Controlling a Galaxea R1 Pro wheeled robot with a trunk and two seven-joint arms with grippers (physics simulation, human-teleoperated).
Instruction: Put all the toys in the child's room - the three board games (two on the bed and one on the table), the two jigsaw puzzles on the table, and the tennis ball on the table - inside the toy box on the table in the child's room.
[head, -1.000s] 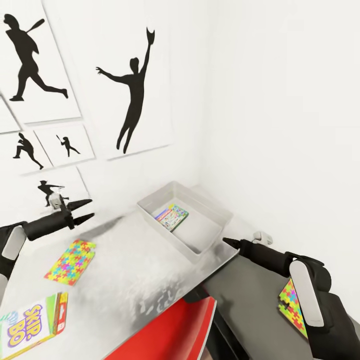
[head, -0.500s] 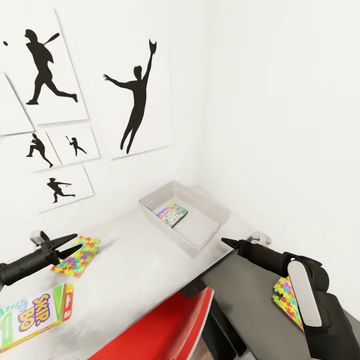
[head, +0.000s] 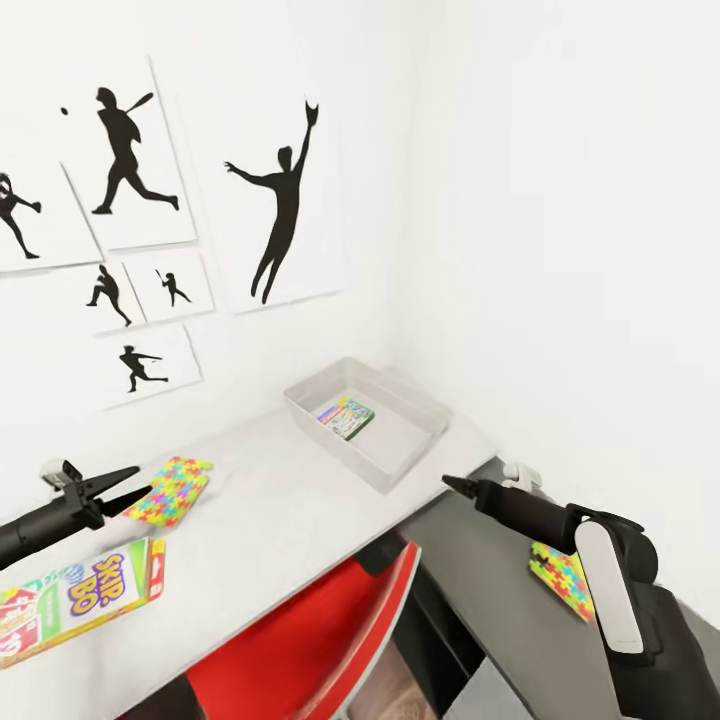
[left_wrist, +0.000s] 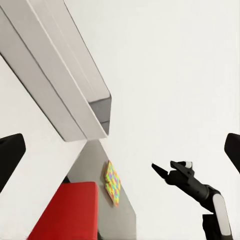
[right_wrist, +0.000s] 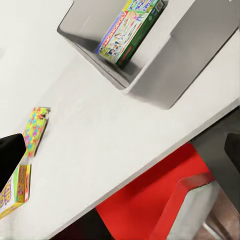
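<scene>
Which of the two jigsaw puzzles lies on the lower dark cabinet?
The jigsaw puzzle beside the right arm lies on the dark cabinet; the other puzzle lies on the pale table.

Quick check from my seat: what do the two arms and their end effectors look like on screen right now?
Both arms are matte black. The right arm carries a long white rounded panel along its forearm and tapers into a slim black wrist; the right end effector narrows to a dark pointed tip, with a small white fitting beside the wrist. The left end effector has two thin black pointed fingers, with a small white-grey fitting at the base.
</scene>
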